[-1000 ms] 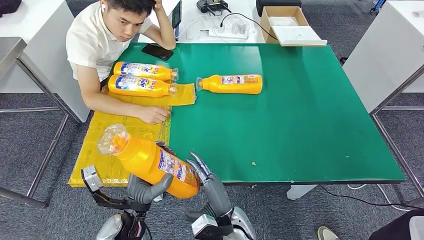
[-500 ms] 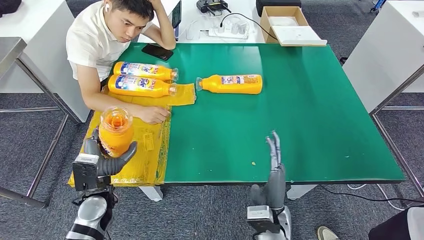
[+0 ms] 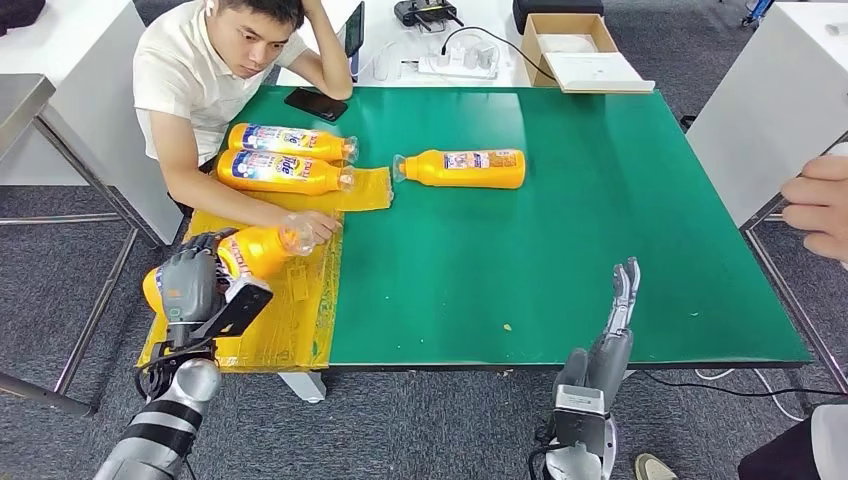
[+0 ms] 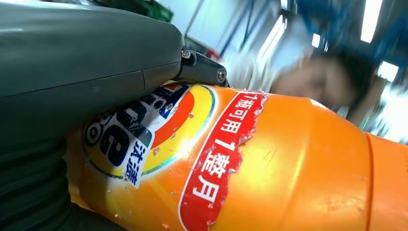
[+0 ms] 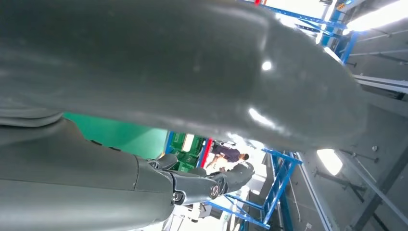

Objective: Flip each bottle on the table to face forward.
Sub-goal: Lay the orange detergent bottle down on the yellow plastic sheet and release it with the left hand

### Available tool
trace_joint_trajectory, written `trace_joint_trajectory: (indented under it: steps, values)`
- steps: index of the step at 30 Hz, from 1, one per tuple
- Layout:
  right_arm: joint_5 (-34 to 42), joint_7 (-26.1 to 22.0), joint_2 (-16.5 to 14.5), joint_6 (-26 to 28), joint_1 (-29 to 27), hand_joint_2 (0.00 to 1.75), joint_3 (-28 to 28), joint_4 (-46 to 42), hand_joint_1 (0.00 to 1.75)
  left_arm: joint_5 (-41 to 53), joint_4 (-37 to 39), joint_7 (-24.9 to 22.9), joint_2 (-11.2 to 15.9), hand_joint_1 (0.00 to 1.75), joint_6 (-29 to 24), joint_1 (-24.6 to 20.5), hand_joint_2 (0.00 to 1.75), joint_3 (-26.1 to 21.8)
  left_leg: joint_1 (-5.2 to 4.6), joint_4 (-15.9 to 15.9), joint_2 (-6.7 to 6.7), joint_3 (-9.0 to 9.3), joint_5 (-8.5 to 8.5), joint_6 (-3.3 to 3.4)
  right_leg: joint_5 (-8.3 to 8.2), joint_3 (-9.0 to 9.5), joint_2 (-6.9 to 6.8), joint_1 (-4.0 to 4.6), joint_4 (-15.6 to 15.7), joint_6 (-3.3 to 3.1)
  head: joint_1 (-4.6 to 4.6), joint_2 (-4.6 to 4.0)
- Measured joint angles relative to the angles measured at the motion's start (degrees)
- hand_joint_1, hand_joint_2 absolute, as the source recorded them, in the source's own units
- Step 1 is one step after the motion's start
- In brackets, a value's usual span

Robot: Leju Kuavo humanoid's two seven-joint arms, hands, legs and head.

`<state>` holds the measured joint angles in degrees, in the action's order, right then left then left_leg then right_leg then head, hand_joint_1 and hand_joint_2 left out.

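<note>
left hand (image 3: 188,280): wrapped round the held bottle (image 3: 243,253), gripping its fat lower end, out over the near left part of the table

held bottle: orange, lying roughly sideways in the hand above the yellow mat (image 3: 287,322), clear cap end pointing toward the middle of the table, right by the seated person's hand (image 3: 310,228). The left wrist view has the label up close, blue and orange logo plus a scuffed red strip with white characters (image 4: 222,154)

right hand (image 3: 612,325): holding nothing, fingers straight and pointing away from the robot, sitting at the near edge of the table toward its right side

other bottles: two lie side by side on the yellow mat at the far left, caps toward the table's centre, the nearer one (image 3: 284,172) showing a blue logo label, the farther one (image 3: 291,141) just behind it

lone bottle (image 3: 462,168): lies on the bare green table (image 3: 600,220) just right of the mat, cap pointing left toward the pair, small-print label up

seated person (image 3: 215,75): white shirt, at the far left corner, one forearm laid along the mat, other hand up at the head

extras: a dark phone (image 3: 315,103) on the far left of the table; another person's hand (image 3: 820,205) at the right edge of the head view; an open cardboard box (image 3: 580,50) on the white table behind
</note>
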<state>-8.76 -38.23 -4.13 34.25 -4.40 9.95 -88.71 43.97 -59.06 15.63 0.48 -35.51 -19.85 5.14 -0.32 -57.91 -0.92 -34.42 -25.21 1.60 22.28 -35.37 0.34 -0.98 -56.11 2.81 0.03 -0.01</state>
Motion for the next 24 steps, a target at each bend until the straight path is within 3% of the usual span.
trace_joint_trajectory:
  steps: [6, 14, 18, 19, 24]
  values:
    - [0.02, 0.00, -1.54, -2.17, 1.35, 0.00, 0.20, 2.77, 0.00, 4.47, 16.81, -2.97, -0.71, 1.75, 3.97, -7.45, 1.75, 1.58, 0.00, 0.00, 0.04, 0.00, 0.04, -0.04, -0.03, 0.00, 0.01, 0.00, -0.02, 0.01, 0.01, 0.01]
    - [0.84, 0.00, -2.50, -3.97, 1.47, 0.00, 0.56, 5.93, 0.00, 7.88, 26.45, -5.85, -0.94, 1.71, 6.38, -12.07, 1.75, 3.56, 0.00, 0.00, 0.01, 0.00, 0.01, -0.04, 0.00, 0.04, 0.00, -0.01, -0.01, -0.01, 0.01, 0.00]
    - [0.89, 0.00, -2.60, -4.47, 1.47, 0.00, 0.58, 6.89, 0.00, 8.42, 28.42, -6.08, -0.93, 0.17, 9.15, -13.27, 1.75, 4.29, 0.00, 0.01, 0.02, 0.11, 0.02, -0.05, 0.00, 0.13, 0.01, 0.00, -0.02, -0.02, 0.01, 0.00]
    - [0.97, 0.00, -2.64, -4.78, 1.47, 0.00, 0.58, 7.12, 0.00, 8.73, 28.67, -6.00, -0.91, 0.08, 10.87, -13.55, 1.75, 4.56, 0.00, 0.01, 0.02, 0.15, 0.02, -0.06, 0.00, 0.16, 0.01, 0.00, -0.02, -0.02, 0.00, 0.00]
    - [1.63, 0.00, -2.82, -6.28, 1.48, 0.00, 0.51, 8.16, 0.00, 9.80, 29.17, -5.56, -0.64, 0.00, 17.36, -14.33, 1.75, 6.08, 0.01, 0.01, -0.07, 0.27, 0.05, -0.06, 0.01, 0.31, -0.03, 0.00, -0.04, -0.02, 0.00, 0.00]
